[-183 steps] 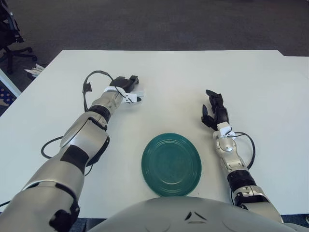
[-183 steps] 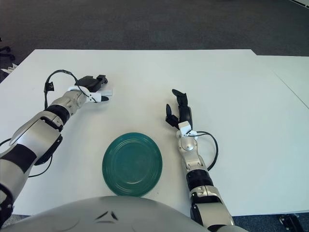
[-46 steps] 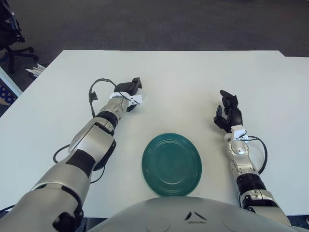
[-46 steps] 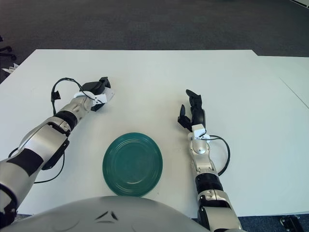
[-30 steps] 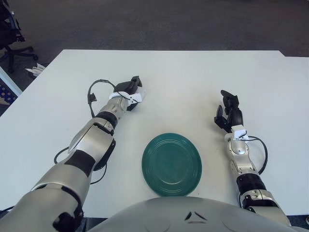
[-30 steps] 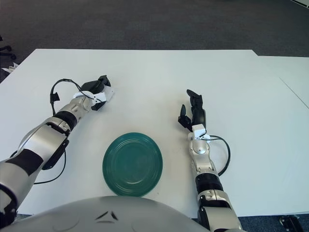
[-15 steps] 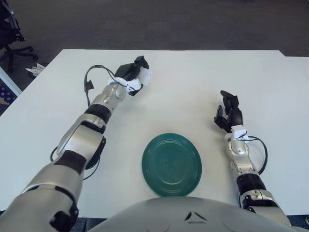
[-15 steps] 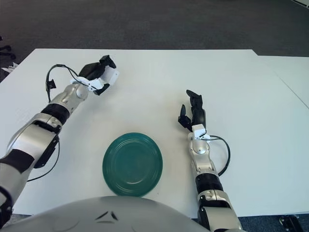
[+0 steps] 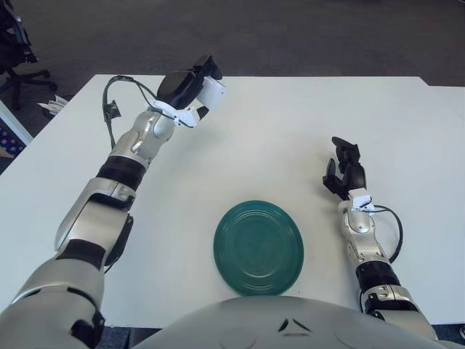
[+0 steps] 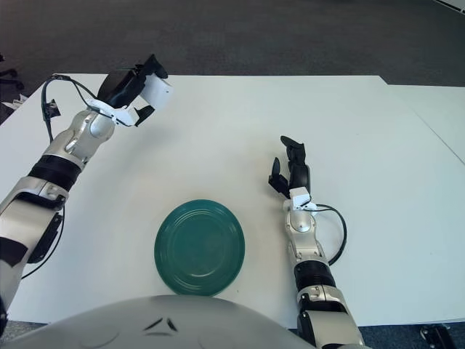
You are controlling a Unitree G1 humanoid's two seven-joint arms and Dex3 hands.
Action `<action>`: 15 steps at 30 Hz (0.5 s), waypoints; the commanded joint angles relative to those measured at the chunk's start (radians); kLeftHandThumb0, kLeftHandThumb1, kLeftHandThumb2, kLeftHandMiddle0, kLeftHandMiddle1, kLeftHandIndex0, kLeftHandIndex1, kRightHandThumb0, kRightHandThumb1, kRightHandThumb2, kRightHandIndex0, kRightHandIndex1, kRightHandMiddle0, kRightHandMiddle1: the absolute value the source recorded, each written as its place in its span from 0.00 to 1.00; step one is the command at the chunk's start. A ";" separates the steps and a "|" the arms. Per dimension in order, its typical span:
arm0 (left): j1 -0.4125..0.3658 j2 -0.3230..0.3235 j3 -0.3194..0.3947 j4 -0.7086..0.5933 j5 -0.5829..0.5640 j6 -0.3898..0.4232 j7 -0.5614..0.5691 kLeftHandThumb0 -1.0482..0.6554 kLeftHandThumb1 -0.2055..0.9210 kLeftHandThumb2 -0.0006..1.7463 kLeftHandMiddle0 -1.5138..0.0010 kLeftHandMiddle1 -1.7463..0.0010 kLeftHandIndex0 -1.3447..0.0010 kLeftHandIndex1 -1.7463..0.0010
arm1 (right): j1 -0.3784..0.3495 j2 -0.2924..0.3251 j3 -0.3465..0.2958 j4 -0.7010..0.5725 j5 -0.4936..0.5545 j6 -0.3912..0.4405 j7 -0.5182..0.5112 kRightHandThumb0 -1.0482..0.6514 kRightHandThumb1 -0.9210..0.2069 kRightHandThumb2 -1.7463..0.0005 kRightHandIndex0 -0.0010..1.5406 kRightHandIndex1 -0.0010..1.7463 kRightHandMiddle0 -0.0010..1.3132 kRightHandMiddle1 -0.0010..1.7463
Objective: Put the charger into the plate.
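Charger (image 9: 211, 91), white, was pinched in the left hand (image 9: 187, 89), raised above the table (image 9: 276, 131) at its far left. Plate (image 9: 259, 247), green, lay well below and right of that hand. Right hand (image 9: 341, 169) rested on the table, fingers loosely spread. No writing was legible.

The left hand (image 9: 190, 86), closed around the white charger (image 9: 210, 92), is raised over the far-left part of the white table (image 9: 276, 131); below it and toward the robot, bare tabletop runs unbroken to the green plate (image 9: 258, 247), whose surface carries nothing. The right hand (image 9: 344, 171), fingers loosely spread, rests on the table well to the plate's right, clear of that path. Its black cable (image 9: 389, 222) loops beside the right forearm, on the side away from the plate.
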 commanded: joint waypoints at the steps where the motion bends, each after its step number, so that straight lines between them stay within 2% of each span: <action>1: 0.081 0.026 -0.019 -0.154 0.034 -0.009 -0.069 0.62 0.26 0.90 0.49 0.02 0.57 0.00 | 0.169 0.020 0.012 0.205 -0.027 -0.032 0.000 0.19 0.00 0.48 0.24 0.00 0.00 0.46; 5: 0.223 0.041 -0.037 -0.357 0.013 0.033 -0.195 0.62 0.25 0.91 0.48 0.02 0.57 0.00 | 0.164 0.021 0.013 0.214 -0.027 -0.031 -0.002 0.19 0.00 0.48 0.23 0.00 0.00 0.46; 11: 0.286 0.076 -0.052 -0.499 -0.044 0.054 -0.379 0.61 0.25 0.91 0.48 0.02 0.58 0.00 | 0.163 0.019 0.016 0.217 -0.032 -0.035 -0.005 0.19 0.00 0.48 0.22 0.00 0.00 0.45; 15: 0.313 0.113 -0.108 -0.573 -0.122 0.016 -0.533 0.61 0.25 0.91 0.48 0.02 0.58 0.00 | 0.165 0.017 0.020 0.215 -0.037 -0.030 -0.007 0.19 0.00 0.48 0.22 0.00 0.00 0.45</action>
